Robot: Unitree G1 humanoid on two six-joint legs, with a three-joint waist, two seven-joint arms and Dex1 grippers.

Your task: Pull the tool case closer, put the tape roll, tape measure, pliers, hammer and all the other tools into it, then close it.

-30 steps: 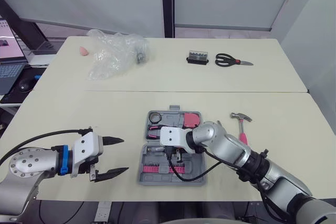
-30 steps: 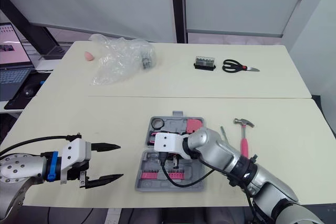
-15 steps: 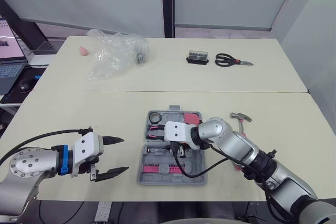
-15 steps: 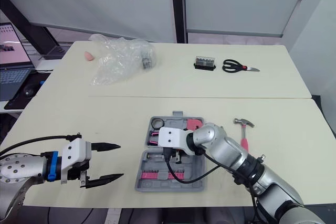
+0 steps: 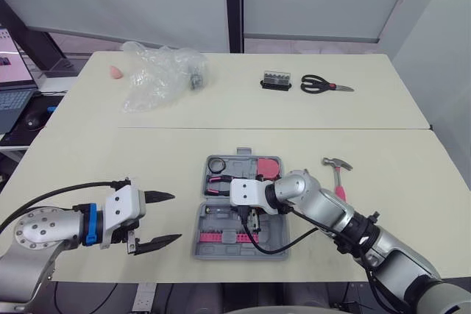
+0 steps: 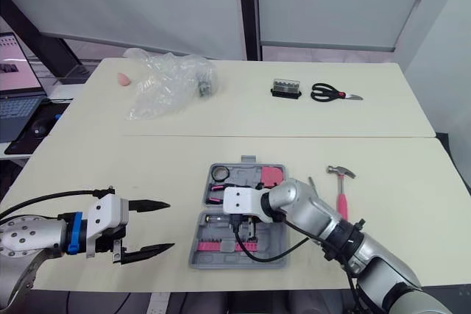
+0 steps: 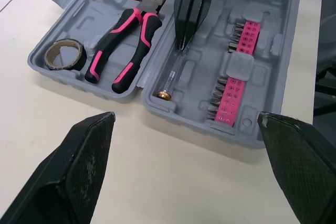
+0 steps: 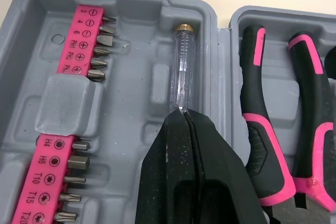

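crumpled clear plastic bag (image 5: 158, 75) on the far left part of the cream desk (image 5: 221, 112), small pink blob (image 5: 116, 71) just beside it, open laptop (image 5: 13, 79) and dark mouse (image 5: 34, 118) on a lower surface past the desk's left edge

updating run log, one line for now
right gripper shut on clear screwdriver in tool case | left gripper open | hammer on table

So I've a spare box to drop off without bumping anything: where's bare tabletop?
Widest: the band between the tool case and the far row of plastic bag, bit holder, scissors. Also right of the hammer. Crowded: the case, right gripper inside it, left gripper beside.
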